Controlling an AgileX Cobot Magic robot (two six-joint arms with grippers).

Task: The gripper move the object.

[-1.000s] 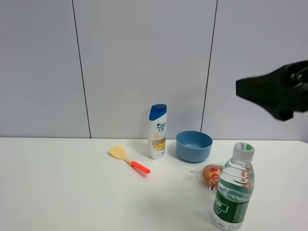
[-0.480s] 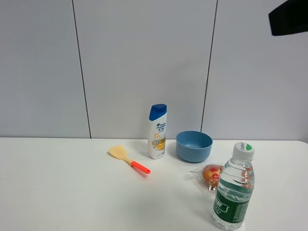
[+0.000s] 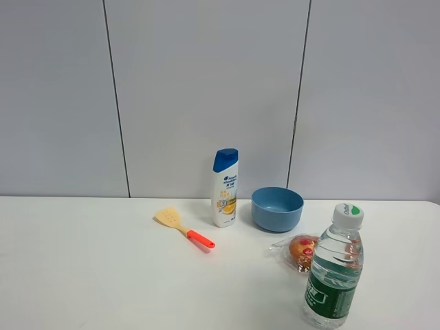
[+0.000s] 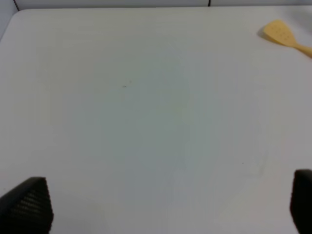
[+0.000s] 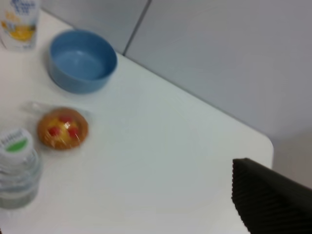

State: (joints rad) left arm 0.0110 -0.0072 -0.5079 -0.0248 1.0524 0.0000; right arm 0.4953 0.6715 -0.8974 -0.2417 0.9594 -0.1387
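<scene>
1. Object first: the water bottle (image 3: 334,276) stands upright at the lower right of the high view, on the white table (image 3: 89,275). None of my fingers touch it.
2. At the left of that view the table is bare, smooth and matt white, backed by a grey panelled wall (image 3: 206,82).
3. Left of centre lies a spatula (image 3: 183,227), flat on the table, with a pale yellow perforated blade and an orange-red handle pointing toward the lower right.
4. Just right of it stands a white shampoo bottle (image 3: 225,188) with a blue cap, upright near the wall.
5. Next comes a round blue bowl (image 3: 277,208), smooth and open-topped, close beside the shampoo bottle.
6. Right and nearer sits a small orange bun with red spots in a clear crinkled wrapper (image 3: 300,249), between bowl and water bottle, just beside the bottle's shoulder.
7. The bottle itself is clear ribbed plastic with a dark green label and a white cap bearing a green mark, the tallest thing here.
8. My left gripper (image 4: 165,204) shows two black ribbed fingertips at the lower corners of its wrist view, spread wide with only bare table between them.
9. My right gripper (image 5: 270,200) shows one black ribbed finger at the lower right of its wrist view; whether it is spread or closed I cannot tell. It is well apart from the bottle cap (image 5: 16,141) at lower left.
</scene>
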